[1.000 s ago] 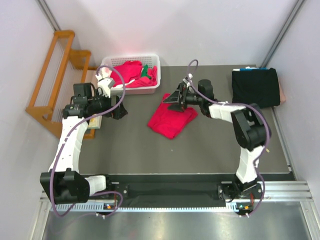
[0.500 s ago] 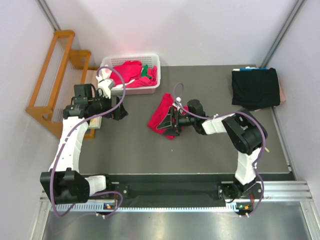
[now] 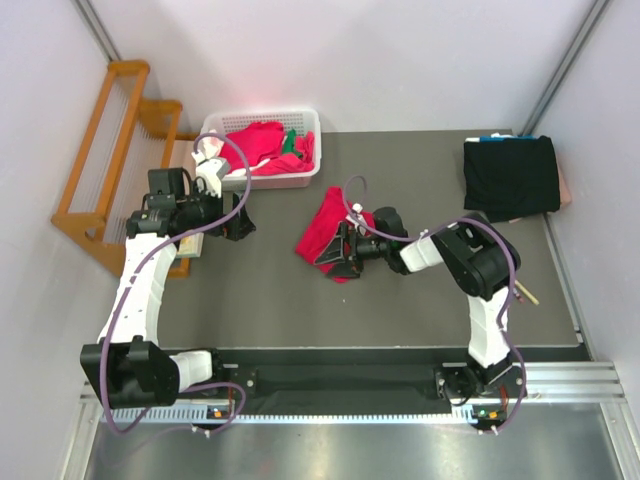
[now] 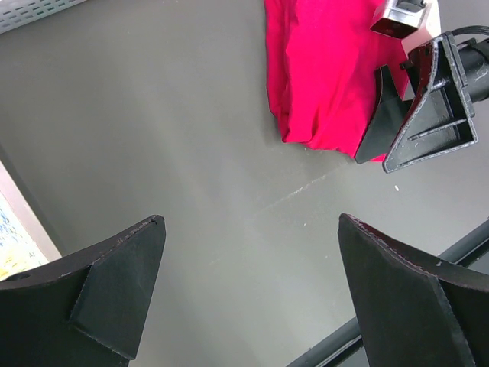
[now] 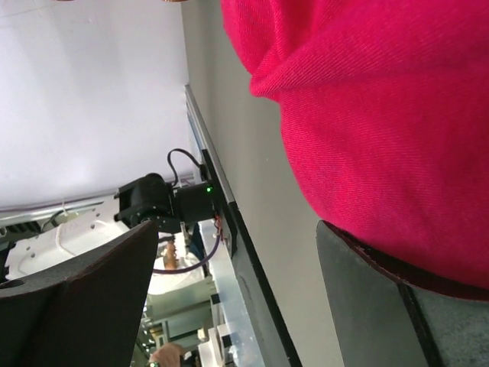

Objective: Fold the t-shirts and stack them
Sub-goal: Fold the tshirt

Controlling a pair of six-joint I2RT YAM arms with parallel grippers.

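red t-shirt (image 3: 325, 225) lies rumpled mid-table with the right gripper (image 3: 335, 250) spread wide at its near edge, one finger touching cloth, so best to stay low and pinch one layer only; left gripper (image 3: 240, 222) hovers wide open near the white basket (image 3: 262, 120), black shirt (image 3: 510, 175) well apart, neither obstructing.

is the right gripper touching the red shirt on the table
Touching. The right wrist view shows the red t-shirt lying against one finger of the right gripper with no gap; the other finger is clear.
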